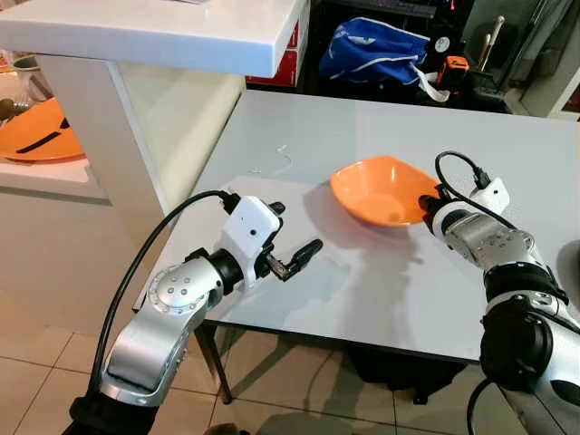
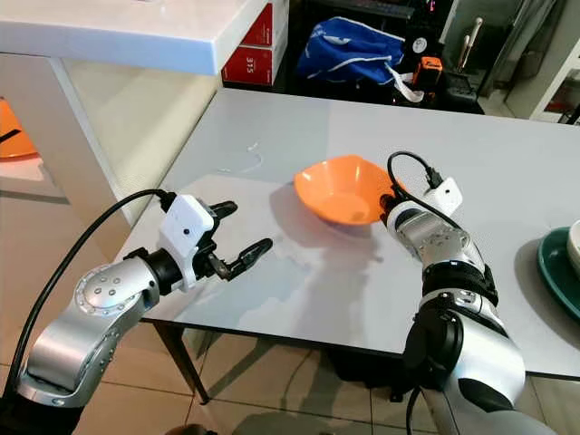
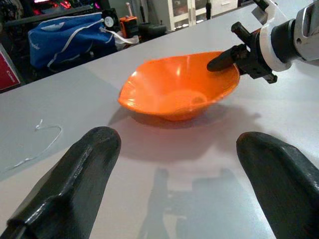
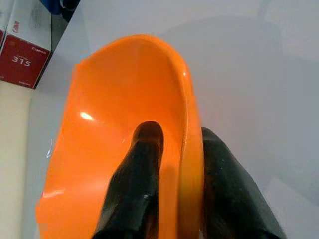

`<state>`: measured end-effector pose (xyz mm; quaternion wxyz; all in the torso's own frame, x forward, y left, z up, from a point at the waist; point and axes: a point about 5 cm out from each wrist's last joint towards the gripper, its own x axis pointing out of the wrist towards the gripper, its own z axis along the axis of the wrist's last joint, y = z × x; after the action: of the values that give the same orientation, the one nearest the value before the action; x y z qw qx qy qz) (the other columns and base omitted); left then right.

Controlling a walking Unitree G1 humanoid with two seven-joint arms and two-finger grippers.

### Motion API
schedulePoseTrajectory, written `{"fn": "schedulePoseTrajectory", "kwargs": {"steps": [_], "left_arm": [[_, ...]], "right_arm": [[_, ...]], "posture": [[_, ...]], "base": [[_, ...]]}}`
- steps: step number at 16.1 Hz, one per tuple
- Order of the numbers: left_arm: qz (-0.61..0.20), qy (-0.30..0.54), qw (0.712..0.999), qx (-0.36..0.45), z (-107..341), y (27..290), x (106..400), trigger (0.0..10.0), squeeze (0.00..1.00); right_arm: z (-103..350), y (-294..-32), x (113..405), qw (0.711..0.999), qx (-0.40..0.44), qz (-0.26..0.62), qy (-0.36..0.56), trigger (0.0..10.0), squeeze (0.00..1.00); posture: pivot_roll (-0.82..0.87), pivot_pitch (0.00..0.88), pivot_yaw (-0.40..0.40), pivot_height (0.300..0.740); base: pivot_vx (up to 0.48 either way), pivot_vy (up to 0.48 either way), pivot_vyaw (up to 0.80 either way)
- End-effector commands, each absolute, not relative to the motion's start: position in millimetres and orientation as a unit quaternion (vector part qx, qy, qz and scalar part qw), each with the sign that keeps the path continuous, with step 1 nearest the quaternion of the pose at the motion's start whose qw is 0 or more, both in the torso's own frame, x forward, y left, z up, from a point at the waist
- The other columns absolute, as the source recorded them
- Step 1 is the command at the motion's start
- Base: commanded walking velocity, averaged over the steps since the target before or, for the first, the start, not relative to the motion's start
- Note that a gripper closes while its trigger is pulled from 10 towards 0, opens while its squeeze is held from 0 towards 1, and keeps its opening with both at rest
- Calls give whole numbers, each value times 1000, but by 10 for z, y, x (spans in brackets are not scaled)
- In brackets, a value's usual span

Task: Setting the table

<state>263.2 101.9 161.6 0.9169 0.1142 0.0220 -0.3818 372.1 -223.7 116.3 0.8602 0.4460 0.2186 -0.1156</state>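
An orange bowl (image 1: 381, 188) rests tilted on the grey table (image 1: 381, 281), near its middle. My right gripper (image 1: 430, 203) is shut on the bowl's right rim, one finger inside (image 4: 139, 174) and one outside (image 4: 224, 189). In the left wrist view the same bowl (image 3: 174, 92) lies ahead, with the right gripper (image 3: 234, 52) clamped on its right rim. My left gripper (image 1: 292, 241) hovers open over the table's front left corner, well short of the bowl, with nothing between its fingers (image 3: 79, 174).
A white counter (image 1: 163, 32) overhangs at the left, with an orange plate (image 1: 36, 131) on a lower shelf. A blue bag (image 1: 372, 50) sits beyond the table. A dark green plate (image 2: 557, 267) lies at the table's right edge. A thin white string (image 1: 281, 161) lies on the table.
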Motion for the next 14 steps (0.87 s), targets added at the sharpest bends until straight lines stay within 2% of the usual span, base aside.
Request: {"fn": "schedulePoseTrajectory", "kwargs": {"steps": [1, 6, 14], "left_arm": [[-384, 19, 916, 120, 1646, 998, 2629, 10000, 0], [-382, 15, 916, 122, 1658, 993, 2647, 10000, 0], [-377, 17, 918, 122, 1639, 1005, 2641, 10000, 0]], "right_arm": [[1284, -2260, 3778, 860, 458, -108, 198, 10000, 1000], [1361, -2314, 3796, 864, 455, -100, 188, 10000, 1000], [1382, -2435, 3745, 854, 482, -90, 172, 10000, 1000]], "posture": [[68, 0, -41, 740], [60, 0, -40, 740], [54, 0, -44, 740]], "base": [[0, 0, 0], [0, 0, 0], [0, 0, 0]]}}
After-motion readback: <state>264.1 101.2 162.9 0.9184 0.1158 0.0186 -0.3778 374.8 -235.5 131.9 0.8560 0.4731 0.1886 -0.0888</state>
